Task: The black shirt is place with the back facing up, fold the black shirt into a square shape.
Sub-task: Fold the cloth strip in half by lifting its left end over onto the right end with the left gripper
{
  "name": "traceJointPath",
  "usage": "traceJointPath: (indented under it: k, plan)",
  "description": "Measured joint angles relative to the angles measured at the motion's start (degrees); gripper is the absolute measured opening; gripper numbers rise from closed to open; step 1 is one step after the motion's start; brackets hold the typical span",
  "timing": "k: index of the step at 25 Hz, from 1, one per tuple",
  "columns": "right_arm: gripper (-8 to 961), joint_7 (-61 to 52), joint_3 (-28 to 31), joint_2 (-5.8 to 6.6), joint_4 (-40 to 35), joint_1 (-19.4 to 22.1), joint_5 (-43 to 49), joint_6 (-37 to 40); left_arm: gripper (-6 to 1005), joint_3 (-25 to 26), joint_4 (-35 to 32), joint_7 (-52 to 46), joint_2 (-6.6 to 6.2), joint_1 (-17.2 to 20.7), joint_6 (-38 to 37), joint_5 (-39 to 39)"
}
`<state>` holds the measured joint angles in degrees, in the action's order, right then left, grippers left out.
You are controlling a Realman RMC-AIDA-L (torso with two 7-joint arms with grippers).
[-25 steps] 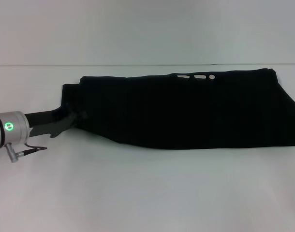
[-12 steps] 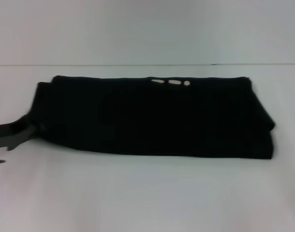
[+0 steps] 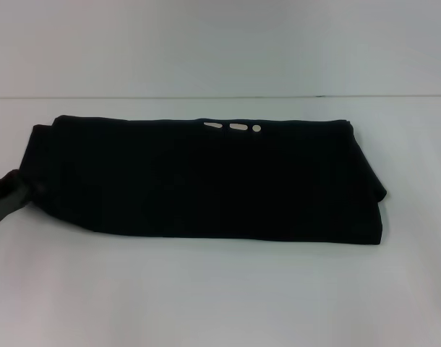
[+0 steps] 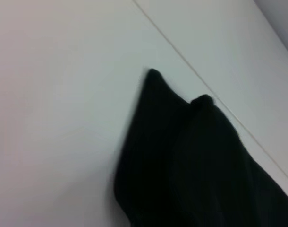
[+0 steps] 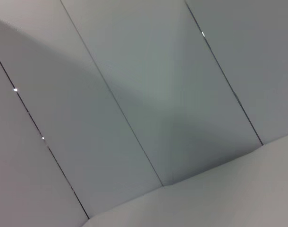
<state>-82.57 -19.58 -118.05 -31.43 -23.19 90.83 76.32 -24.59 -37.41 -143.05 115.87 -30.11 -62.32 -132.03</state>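
The black shirt [image 3: 206,181] lies on the white table [image 3: 220,289] as a long folded band that runs left to right. A few small white marks [image 3: 235,127] show at its far edge. My left gripper [image 3: 9,194] is at the view's left edge, closed on the shirt's left end; only part of it shows. The left wrist view shows a folded end of the shirt [image 4: 196,161] on the table. My right gripper is out of view; its wrist view shows only wall panels.
The table's far edge [image 3: 220,97] meets a pale wall behind the shirt. White table surface lies in front of the shirt and to its right [image 3: 416,217]. Grey wall panels with dark seams [image 5: 115,109] fill the right wrist view.
The shirt has slid to the left across the table with my left gripper. The left arm has drawn back almost out of the head view. The shirt's right end now shows whole.
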Motion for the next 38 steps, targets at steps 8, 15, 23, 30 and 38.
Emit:
traceJointPath:
  k: [8,15,23,30,38]
  plan:
    - [687,-1.46,0.36,0.15,-0.19,1.28,-0.02,0.33,32,-0.58,-4.30,-5.99,2.33,-6.13,-5.06,0.30]
    - [687,-1.54,0.19,0.13,0.19,0.40,0.21,0.29,31,-10.98,-8.17,-9.35,5.72,-15.49,-6.55,0.44]
    - [687,-1.35,-0.17,0.10,0.23,-0.84,0.38,-0.06,38,-34.21,-0.76,-8.11,8.60,-25.96,2.24,5.81]
    - [687,-1.03,-0.37,0.11,0.35,-0.90,0.54,-1.94,88,-54.33,3.87,4.07,8.70,-30.97,0.58,10.38]
    - [687,-9.24,-0.56,2.53,-0.45,-3.01,9.64,-2.44,396,-44.01,-11.49,3.78,7.69,-18.26,-11.47,11.52]
